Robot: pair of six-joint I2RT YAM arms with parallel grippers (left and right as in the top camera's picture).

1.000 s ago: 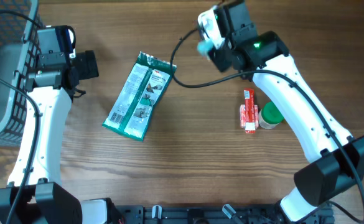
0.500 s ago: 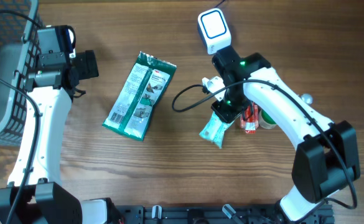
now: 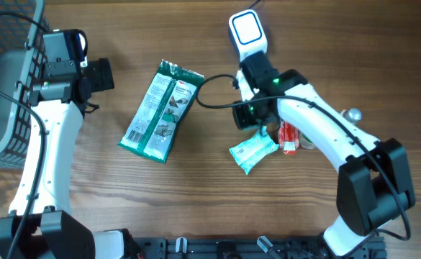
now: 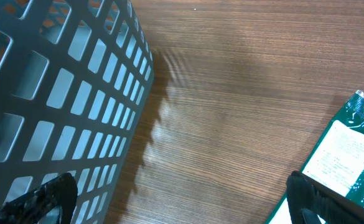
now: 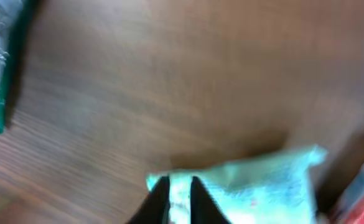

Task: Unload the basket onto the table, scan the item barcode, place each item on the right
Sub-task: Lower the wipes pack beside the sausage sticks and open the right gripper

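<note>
Overhead: right gripper [image 5: 178, 194] above mint packet [image 3: 253, 152] beside red pack [image 3: 288, 137]; left gripper [image 4: 178, 190] spread by basket [image 3: 1, 72].

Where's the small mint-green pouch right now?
In the overhead view the mint pouch is right of centre, just left of the red packet, lying under the right gripper.

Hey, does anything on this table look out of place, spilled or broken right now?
Nothing looks spilled or broken. The small pale teal plastic packet lies askew, below the right end effector. A thin black cable loops loosely over the wooden table below the white barcode scanner.
</note>
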